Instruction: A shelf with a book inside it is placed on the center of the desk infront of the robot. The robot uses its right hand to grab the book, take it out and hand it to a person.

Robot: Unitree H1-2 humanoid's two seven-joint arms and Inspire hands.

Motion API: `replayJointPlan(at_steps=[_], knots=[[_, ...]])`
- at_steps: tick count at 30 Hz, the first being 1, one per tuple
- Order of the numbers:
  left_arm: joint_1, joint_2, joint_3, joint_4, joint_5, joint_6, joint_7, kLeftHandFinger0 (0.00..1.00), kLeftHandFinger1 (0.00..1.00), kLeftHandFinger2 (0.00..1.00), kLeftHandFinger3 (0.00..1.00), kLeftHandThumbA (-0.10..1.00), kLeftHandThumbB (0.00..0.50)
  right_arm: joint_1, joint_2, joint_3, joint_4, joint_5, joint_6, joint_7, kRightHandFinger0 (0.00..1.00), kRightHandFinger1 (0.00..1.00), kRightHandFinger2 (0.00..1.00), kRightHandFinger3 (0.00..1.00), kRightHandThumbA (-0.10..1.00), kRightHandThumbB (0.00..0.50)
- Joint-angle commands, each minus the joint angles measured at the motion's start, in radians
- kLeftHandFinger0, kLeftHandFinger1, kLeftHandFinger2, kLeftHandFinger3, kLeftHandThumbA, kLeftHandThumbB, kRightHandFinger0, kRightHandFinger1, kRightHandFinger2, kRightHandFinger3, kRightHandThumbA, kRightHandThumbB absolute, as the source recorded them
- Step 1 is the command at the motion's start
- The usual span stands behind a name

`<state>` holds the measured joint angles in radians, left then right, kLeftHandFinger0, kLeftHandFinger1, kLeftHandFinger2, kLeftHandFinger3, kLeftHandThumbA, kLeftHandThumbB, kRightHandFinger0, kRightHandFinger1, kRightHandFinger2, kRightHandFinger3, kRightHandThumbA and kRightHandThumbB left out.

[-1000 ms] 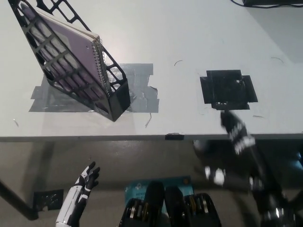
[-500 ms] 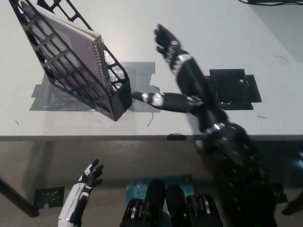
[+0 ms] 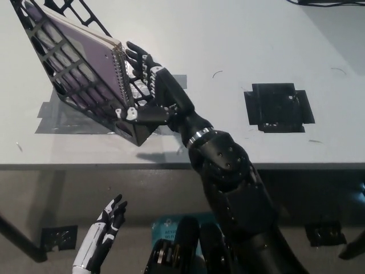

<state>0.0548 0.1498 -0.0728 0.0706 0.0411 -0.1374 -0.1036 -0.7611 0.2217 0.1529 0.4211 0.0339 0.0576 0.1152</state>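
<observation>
a: item one, the shelf [image 3: 85,80]: black lattice rack, tilted, standing on grey tape [image 3: 168,117] at the left part of the bench [image 3: 239,45].
b: contents?
a: one book [image 3: 80,60], spiral-bound, purple cover, leaning inside the rack. long axis runs from upper left down to lower right; the wire spine faces right, toward the open end.
b: item two, the right hand [image 3: 145,85]?
a: black, at the rack's open right end, just beside the spine. fingers spread and reaching alongside the coil, thumb low by the rack's front corner. open; nothing is held yet, and contact with the book cannot be confirmed.
b: so the book lies which way from it?
a: to the hand's left and slightly up, spine-first. judged: the fingers must close across the spine edge, then draw the book out along its long axis, up and to the right.
b: the left hand [image 3: 108,220]?
a: white, open, resting low at lower left below the bench edge, well apart. the right hand is far nearer.
</observation>
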Motion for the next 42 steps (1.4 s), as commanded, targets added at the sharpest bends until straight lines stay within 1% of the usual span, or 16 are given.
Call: replayJointPlan(at_steps=[1, 2, 4, 10, 12, 18, 19, 20, 22, 25, 30, 31, 32, 35, 39, 42], knots=[[-0.002, 0.008, -0.004, -0.031, -0.019, 0.005, -0.028, 0.93, 1.00, 1.00, 1.00, 0.91, 0.246, -0.083, 0.035, 0.001, 0.024, -0.009, -0.079, -0.008, 1.00, 1.00, 1.00, 1.00, 1.00, 0.384], [-0.001, 0.008, -0.004, -0.033, -0.018, 0.008, -0.029, 0.93, 1.00, 1.00, 1.00, 0.91, 0.252, -0.087, 0.037, 0.001, 0.029, -0.009, -0.080, -0.008, 1.00, 1.00, 1.00, 1.00, 1.00, 0.390], [-0.002, 0.008, -0.003, -0.032, -0.016, 0.007, -0.029, 1.00, 1.00, 1.00, 1.00, 0.91, 0.262, -0.096, 0.039, 0.001, 0.034, -0.010, -0.078, -0.008, 1.00, 1.00, 1.00, 1.00, 1.00, 0.409], [-0.008, 0.007, -0.003, -0.037, -0.020, 0.019, -0.039, 0.99, 1.00, 1.00, 1.00, 0.91, 0.273, -0.131, 0.032, 0.006, 0.060, -0.026, -0.095, -0.008, 1.00, 1.00, 1.00, 1.00, 1.00, 0.399], [-0.008, 0.008, -0.004, -0.043, -0.020, 0.026, -0.041, 1.00, 1.00, 1.00, 1.00, 0.91, 0.268, -0.141, 0.036, 0.003, 0.063, -0.024, -0.092, -0.010, 1.00, 1.00, 1.00, 1.00, 1.00, 0.413], [-0.015, 0.009, -0.004, -0.043, -0.018, 0.024, -0.044, 1.00, 1.00, 1.00, 1.00, 0.91, 0.253, -0.179, 0.043, -0.005, 0.104, -0.021, -0.092, -0.009, 1.00, 1.00, 1.00, 1.00, 1.00, 0.360], [-0.016, 0.009, -0.004, -0.043, -0.017, 0.023, -0.044, 1.00, 1.00, 1.00, 1.00, 0.91, 0.253, -0.183, 0.044, -0.006, 0.109, -0.019, -0.090, -0.009, 1.00, 1.00, 1.00, 1.00, 1.00, 0.361], [-0.017, 0.011, -0.006, -0.048, -0.009, 0.032, -0.045, 1.00, 1.00, 1.00, 1.00, 0.93, 0.252, -0.199, 0.048, -0.010, 0.139, -0.019, -0.090, -0.013, 1.00, 1.00, 1.00, 1.00, 1.00, 0.381], [-0.018, 0.014, -0.008, -0.053, 0.003, 0.038, -0.046, 0.99, 1.00, 1.00, 1.00, 0.94, 0.252, -0.212, 0.050, -0.014, 0.164, -0.018, -0.091, -0.016, 1.00, 1.00, 1.00, 1.00, 1.00, 0.383], [-0.023, 0.016, -0.010, -0.046, 0.011, 0.013, -0.043, 1.00, 1.00, 1.00, 1.00, 0.95, 0.225, -0.232, 0.053, -0.022, 0.203, -0.016, -0.085, -0.021, 1.00, 1.00, 1.00, 1.00, 1.00, 0.410], [-0.032, 0.019, -0.010, -0.039, 0.019, -0.003, -0.039, 1.00, 1.00, 1.00, 1.00, 0.97, 0.251, -0.279, 0.058, -0.043, 0.294, -0.008, -0.106, -0.027, 1.00, 1.00, 1.00, 1.00, 1.00, 0.391], [-0.032, 0.019, -0.010, -0.039, 0.019, -0.002, -0.039, 1.00, 1.00, 1.00, 1.00, 0.97, 0.255, -0.282, 0.060, -0.047, 0.302, -0.003, -0.109, -0.026, 1.00, 1.00, 1.00, 1.00, 1.00, 0.391], [-0.031, 0.018, -0.009, -0.037, 0.015, -0.002, -0.039, 1.00, 1.00, 1.00, 1.00, 0.97, 0.258, -0.292, 0.063, -0.054, 0.324, 0.000, -0.114, -0.030, 1.00, 1.00, 1.00, 1.00, 1.00, 0.410], [-0.031, 0.014, -0.008, -0.043, 0.004, 0.005, -0.042, 1.00, 1.00, 1.00, 1.00, 0.94, 0.260, -0.303, 0.071, -0.072, 0.347, 0.012, -0.115, -0.033, 1.00, 1.00, 1.00, 1.00, 1.00, 0.389], [-0.039, 0.015, -0.009, -0.040, 0.014, 0.000, -0.038, 1.00, 1.00, 1.00, 1.00, 0.95, 0.250, -0.322, 0.076, -0.076, 0.376, -0.007, -0.124, -0.046, 1.00, 1.00, 1.00, 1.00, 1.00, 0.390], [-0.041, 0.014, -0.008, -0.043, 0.007, 0.007, -0.040, 1.00, 1.00, 1.00, 1.00, 0.94, 0.263, -0.330, 0.078, -0.081, 0.392, -0.003, -0.130, -0.044, 1.00, 1.00, 1.00, 1.00, 1.00, 0.379]])
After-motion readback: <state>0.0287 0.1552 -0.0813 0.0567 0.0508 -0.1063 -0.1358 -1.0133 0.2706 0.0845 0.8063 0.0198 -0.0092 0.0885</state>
